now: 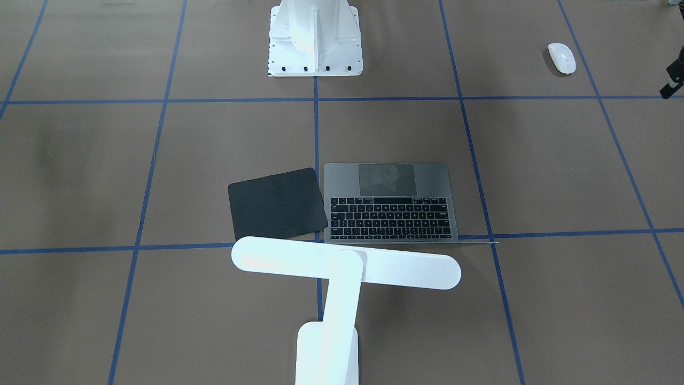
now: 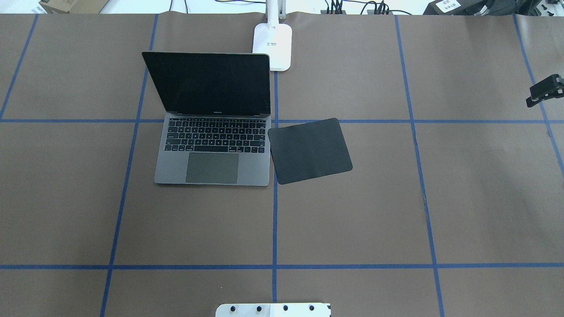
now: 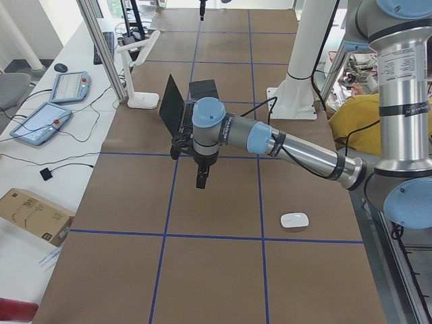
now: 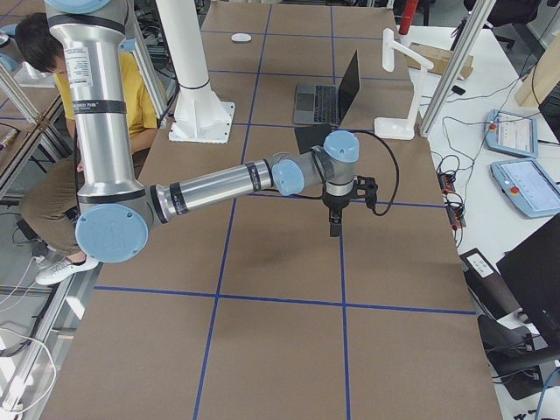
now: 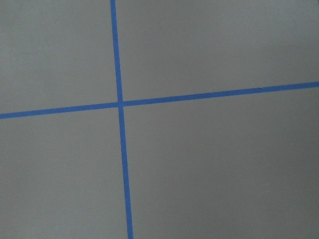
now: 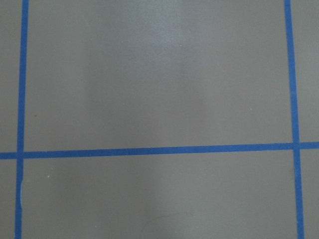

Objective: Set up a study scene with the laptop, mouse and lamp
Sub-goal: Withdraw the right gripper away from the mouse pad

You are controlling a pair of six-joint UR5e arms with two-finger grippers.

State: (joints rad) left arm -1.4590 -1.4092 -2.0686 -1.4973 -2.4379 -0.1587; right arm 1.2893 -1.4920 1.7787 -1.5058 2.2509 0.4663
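Two items are in place and one is outstanding. The slim grey metal laptop stands open left of centre. The white T-shaped desk lamp rises at the far edge just behind it, bar head over the keyboard's far side.

The small white oval mouse lies alone on the left half of the brown, blue-taped table, near the robot's edge. It is well apart from the dark square mat, which sits just right of the laptop.

The left gripper hangs above bare table, pointing down. I cannot tell how far its jaws are parted, and I see nothing in it. The right gripper hangs likewise over the right half; I cannot judge its opening either. Both wrist views show only paper and tape.

I judge the left arm clearly nearer. The mouse lies on the robot's side of that gripper, long axis running roughly near to far. I expect the carry to run rightward past the laptop's near side to the mat.
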